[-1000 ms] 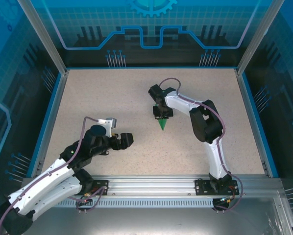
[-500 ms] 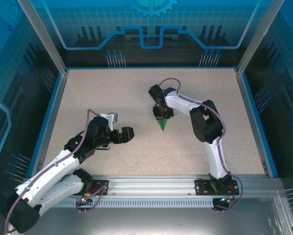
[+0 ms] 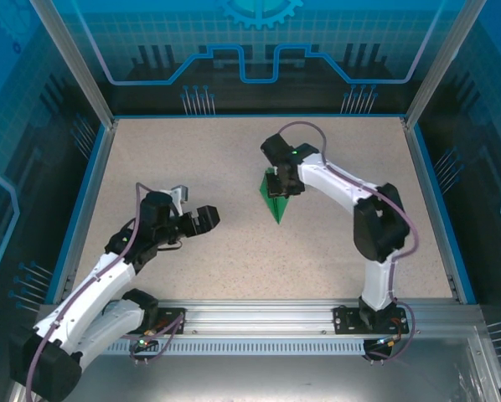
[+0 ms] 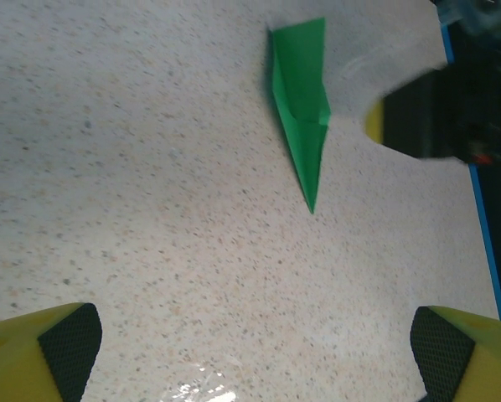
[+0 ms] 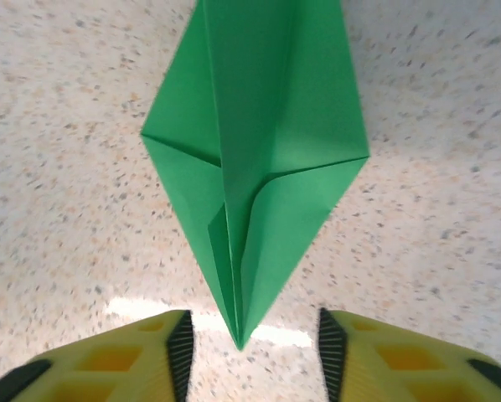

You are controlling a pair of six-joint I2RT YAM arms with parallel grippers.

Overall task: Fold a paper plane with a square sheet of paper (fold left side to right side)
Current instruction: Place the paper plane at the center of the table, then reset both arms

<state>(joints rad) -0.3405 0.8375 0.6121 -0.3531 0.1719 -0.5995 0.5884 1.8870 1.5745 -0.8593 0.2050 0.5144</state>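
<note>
The square sheet of paper is folded into a narrow green paper plane [image 3: 274,196] with a centre crease, lying flat mid-table and pointing toward the near edge. My right gripper [image 3: 285,179] hovers over its far end, open. In the right wrist view the plane's tip [image 5: 239,335] lies between the yellow fingers [image 5: 177,356] with a gap on each side, and the wings [image 5: 259,126] spread above. My left gripper [image 3: 206,218] is open to the plane's left, well apart from it. The left wrist view has the plane [image 4: 302,109] ahead of the wide-spread left gripper [image 4: 250,352].
The speckled table [image 3: 192,159] is bordered by a blue rim [image 3: 83,209] and aluminium posts. The right arm's dark wrist [image 4: 439,117] sits just right of the plane in the left wrist view. Both arm bases stand on the rail [image 3: 259,318] at the near edge.
My right gripper has opened and let go of the paper plane, drawing back toward the far side; more of the plane shows. The left gripper swung left and farther from the near edge.
</note>
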